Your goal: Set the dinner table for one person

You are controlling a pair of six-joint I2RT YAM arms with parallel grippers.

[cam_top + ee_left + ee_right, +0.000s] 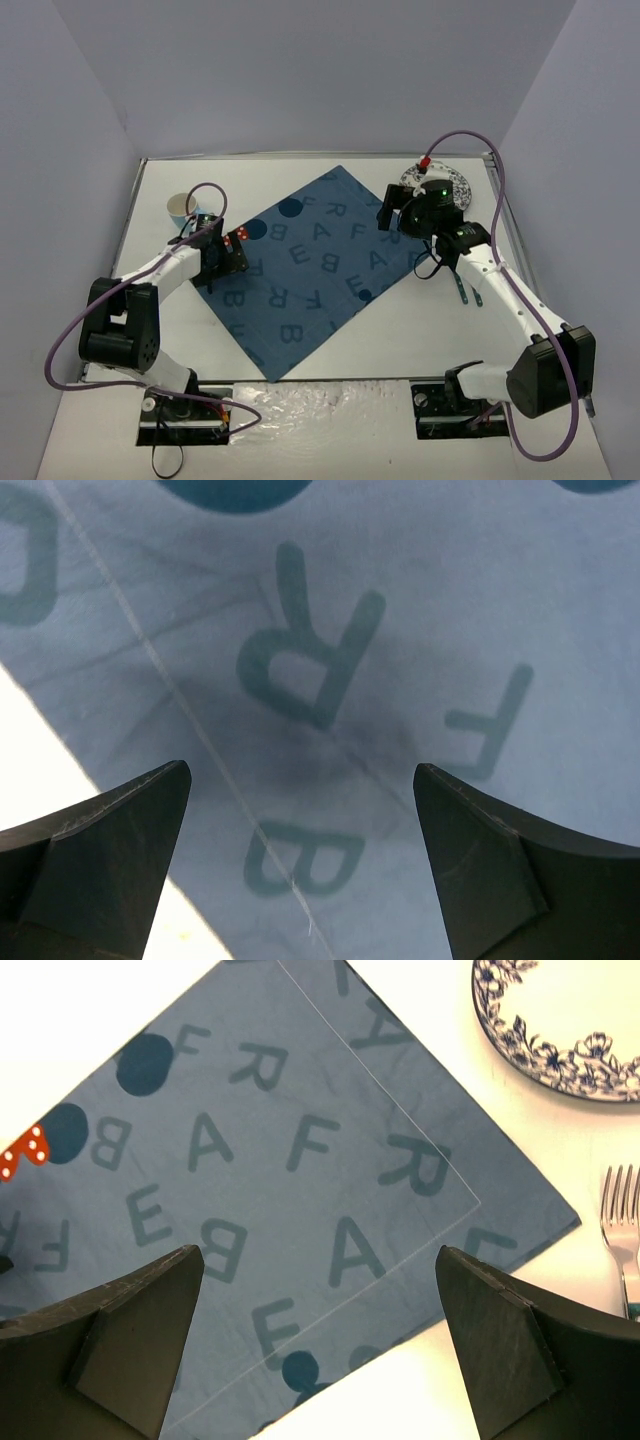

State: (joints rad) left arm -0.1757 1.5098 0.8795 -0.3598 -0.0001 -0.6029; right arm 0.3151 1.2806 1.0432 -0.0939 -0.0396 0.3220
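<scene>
The white dinner table carries a blue placemat printed with letters and dots, lying turned like a diamond. My left gripper is open and empty, low over the placemat's left corner; the left wrist view shows the cloth between the spread fingers and the table at the left. My right gripper is open and empty above the placemat's right corner. A white plate with a blue floral rim lies behind it, partly hidden by the arm, and also shows in the right wrist view. No person is in view.
A light blue cup stands on the table at the left, behind the left arm. A fork lies right of the placemat under the right arm, and shows in the right wrist view. Grey walls close three sides.
</scene>
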